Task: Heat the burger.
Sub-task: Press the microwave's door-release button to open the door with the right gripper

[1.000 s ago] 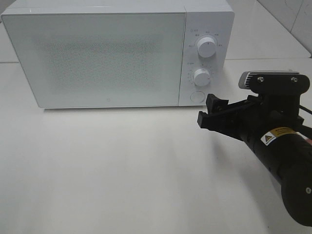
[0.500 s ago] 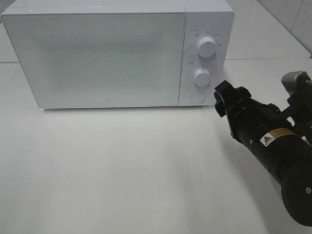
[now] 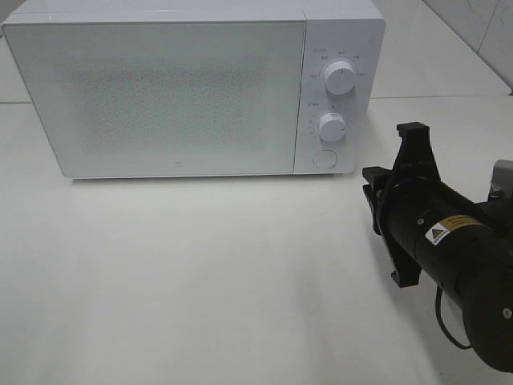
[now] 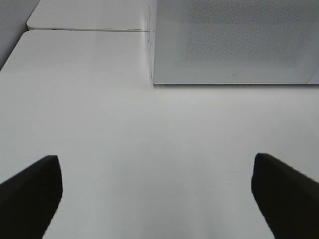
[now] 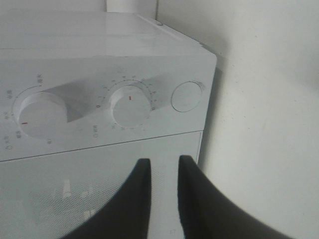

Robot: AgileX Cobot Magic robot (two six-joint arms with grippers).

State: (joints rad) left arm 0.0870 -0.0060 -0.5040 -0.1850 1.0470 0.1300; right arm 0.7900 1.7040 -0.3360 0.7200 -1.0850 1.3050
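The burger is out of view in every frame. The white microwave (image 3: 160, 88) stands at the back of the table with its door closed; it also shows in the left wrist view (image 4: 234, 40) and the right wrist view (image 5: 99, 59). My right gripper (image 3: 373, 183) hovers just right of the microwave's control panel, pointing at it. Its fingers (image 5: 142, 174) are nearly together with nothing between them. My left gripper (image 4: 159, 189) is open wide and empty above the bare table in front of the microwave's left corner.
The control panel has an upper knob (image 3: 341, 78), a lower knob (image 3: 331, 127) and a round button (image 3: 323, 159). The white table (image 3: 200, 273) spreads in front of the microwave. A tiled wall (image 3: 489, 24) is at the far right.
My right arm has rolled its wrist and stayed beside the round button. The microwave has not changed.
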